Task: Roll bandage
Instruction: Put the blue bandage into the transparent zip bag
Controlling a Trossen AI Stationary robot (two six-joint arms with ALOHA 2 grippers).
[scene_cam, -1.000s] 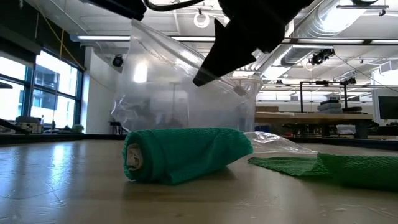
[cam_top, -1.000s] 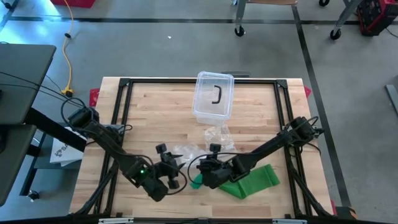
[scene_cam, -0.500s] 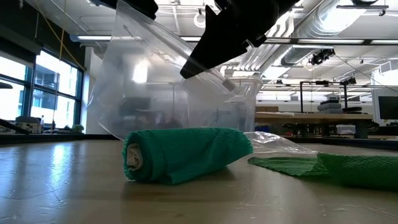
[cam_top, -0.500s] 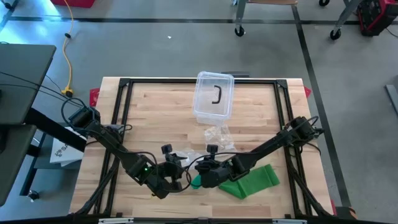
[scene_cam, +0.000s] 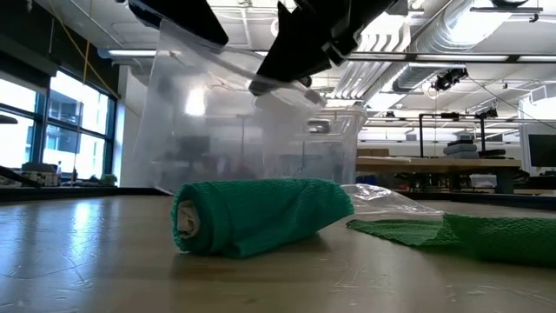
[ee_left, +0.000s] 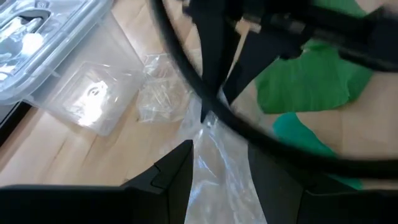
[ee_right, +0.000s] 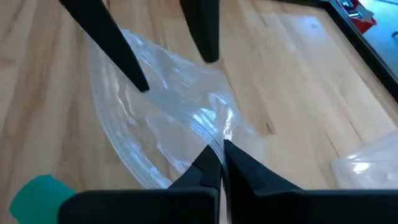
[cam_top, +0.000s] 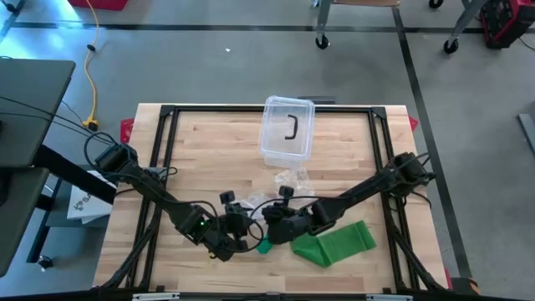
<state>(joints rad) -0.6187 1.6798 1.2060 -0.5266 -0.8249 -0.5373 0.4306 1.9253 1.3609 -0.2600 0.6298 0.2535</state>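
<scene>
While lying on its side, green bandage (scene_cam: 261, 215) half-rolled, tail loose.

A light wooden table (cam_top: 209, 142) edged by a black frame is shown. On it are laid a clear lidded container (cam_top: 287, 127), a crumpled clear wrapper (cam_top: 292, 181), and a green bandage (scene_cam: 261, 215), partly rolled.

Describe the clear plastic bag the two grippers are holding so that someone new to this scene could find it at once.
On the wooden table, look a little in front of the middle, where the left gripper and right gripper meet. The clear plastic bag hangs between them, lifted above the rolled green bandage. Unlike the crumpled clear wrapper lying flat and the lidded clear container farther back, it is held up and limp.
</scene>
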